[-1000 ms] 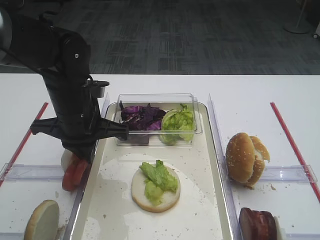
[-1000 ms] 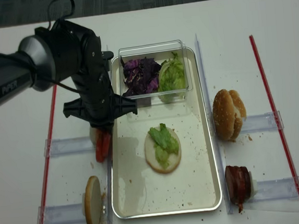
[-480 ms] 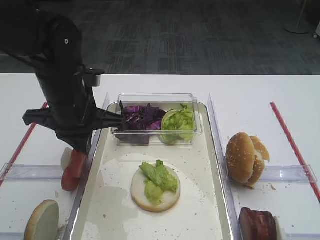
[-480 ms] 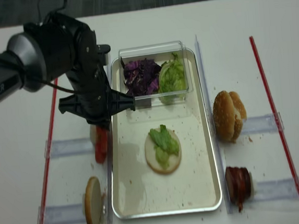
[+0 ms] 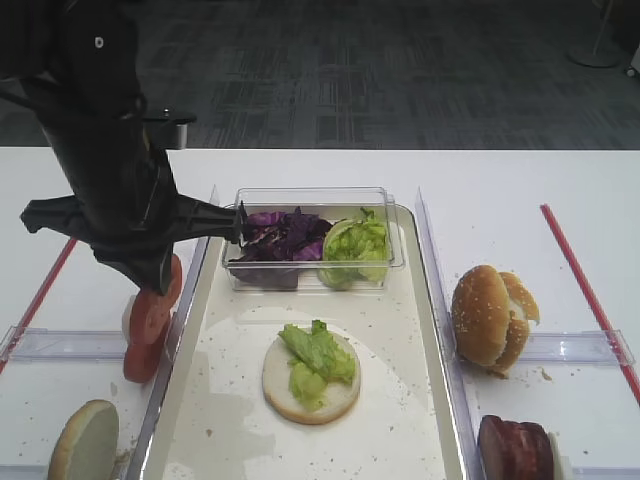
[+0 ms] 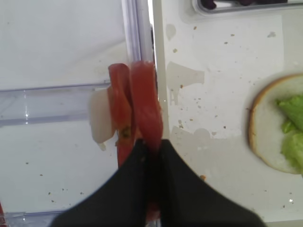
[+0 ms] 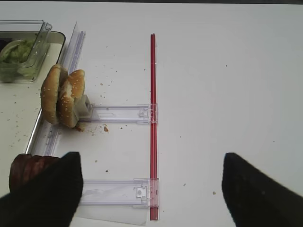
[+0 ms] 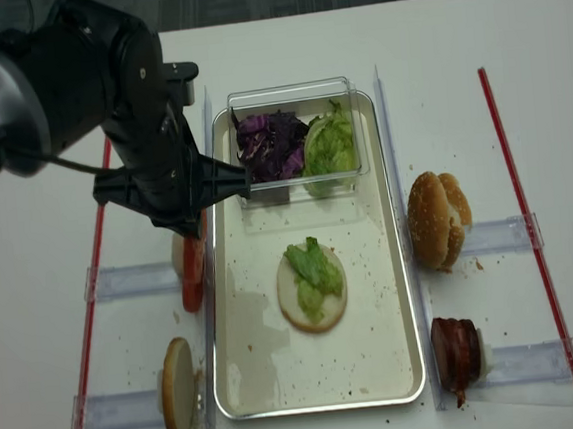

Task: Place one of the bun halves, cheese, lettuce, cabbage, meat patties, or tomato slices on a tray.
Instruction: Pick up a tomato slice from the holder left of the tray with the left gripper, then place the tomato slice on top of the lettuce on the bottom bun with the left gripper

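My left gripper [image 6: 152,144] is shut on one tomato slice [image 6: 145,106], held on edge just left of the cream tray's rim [image 6: 158,71]. More tomato slices [image 5: 146,340] stand below it against a white stop. In the overhead view the left gripper [image 8: 183,229] hangs over that stack. On the tray [image 5: 400,410] lies a bun half [image 5: 335,395] with lettuce [image 5: 318,352] on top. My right gripper [image 7: 151,189] is open above the bare table, right of the meat patties [image 7: 28,168].
A clear box [image 5: 392,262] at the tray's far end holds purple cabbage [image 5: 283,235] and lettuce [image 5: 355,245]. Bun halves [image 5: 490,315] and patties [image 5: 515,450] stand right of the tray, another bun half [image 5: 85,440] at front left. Red strips [image 5: 585,285] and clear rails [image 5: 60,343] flank both sides.
The left gripper has risen and drifted slightly left, lifting one tomato slice up from the stack. Everything else stays put.
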Motion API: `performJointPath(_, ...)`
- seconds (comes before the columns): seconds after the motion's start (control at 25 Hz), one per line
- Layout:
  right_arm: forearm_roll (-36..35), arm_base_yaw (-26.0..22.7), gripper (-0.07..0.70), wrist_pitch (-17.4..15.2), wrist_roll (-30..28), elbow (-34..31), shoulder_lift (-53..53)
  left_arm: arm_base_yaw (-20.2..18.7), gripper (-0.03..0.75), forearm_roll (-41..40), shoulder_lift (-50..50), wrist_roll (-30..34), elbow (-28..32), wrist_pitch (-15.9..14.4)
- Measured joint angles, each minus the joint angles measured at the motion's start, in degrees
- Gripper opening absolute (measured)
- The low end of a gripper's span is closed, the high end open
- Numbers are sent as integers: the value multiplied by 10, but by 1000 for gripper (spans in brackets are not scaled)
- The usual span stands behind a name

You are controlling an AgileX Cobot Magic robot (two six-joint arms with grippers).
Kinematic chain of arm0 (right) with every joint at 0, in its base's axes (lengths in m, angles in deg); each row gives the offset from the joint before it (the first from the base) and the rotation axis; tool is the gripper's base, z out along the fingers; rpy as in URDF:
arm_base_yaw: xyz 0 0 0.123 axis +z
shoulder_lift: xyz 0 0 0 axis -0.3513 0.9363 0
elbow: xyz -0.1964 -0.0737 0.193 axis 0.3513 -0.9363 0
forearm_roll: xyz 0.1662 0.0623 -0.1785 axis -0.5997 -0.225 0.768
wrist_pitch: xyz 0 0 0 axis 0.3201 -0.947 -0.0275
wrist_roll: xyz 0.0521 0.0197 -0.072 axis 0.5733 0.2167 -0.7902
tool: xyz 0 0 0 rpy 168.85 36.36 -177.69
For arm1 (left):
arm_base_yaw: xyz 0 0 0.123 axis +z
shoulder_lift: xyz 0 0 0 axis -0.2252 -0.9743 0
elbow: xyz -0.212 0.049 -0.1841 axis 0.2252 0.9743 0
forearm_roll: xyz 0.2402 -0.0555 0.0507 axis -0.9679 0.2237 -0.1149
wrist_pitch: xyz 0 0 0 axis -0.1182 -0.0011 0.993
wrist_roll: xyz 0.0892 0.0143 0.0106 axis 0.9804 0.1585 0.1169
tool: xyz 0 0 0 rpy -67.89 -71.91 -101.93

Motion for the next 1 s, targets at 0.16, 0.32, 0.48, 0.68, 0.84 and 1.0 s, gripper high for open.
performJointPath(0.16, 0, 0, 615, 0, 0, 0, 0, 0, 2, 29, 3, 32, 0, -5)
performJointPath(0.32, 0, 0, 615, 0, 0, 0, 0, 0, 2, 96, 5, 96, 0, -5)
performJointPath(0.48, 0, 0, 615, 0, 0, 0, 0, 0, 2, 178, 5, 169, 0, -5)
performJointPath(0.68, 0, 0, 615, 0, 0, 0, 0, 0, 1, 298, 5, 269, 0, -5)
performJointPath(0.84, 0, 0, 615, 0, 0, 0, 0, 0, 1, 390, 5, 334, 0, -5)
performJointPath(1.0, 0, 0, 615, 0, -1, 0, 0, 0, 1, 461, 5, 381, 0, -5)
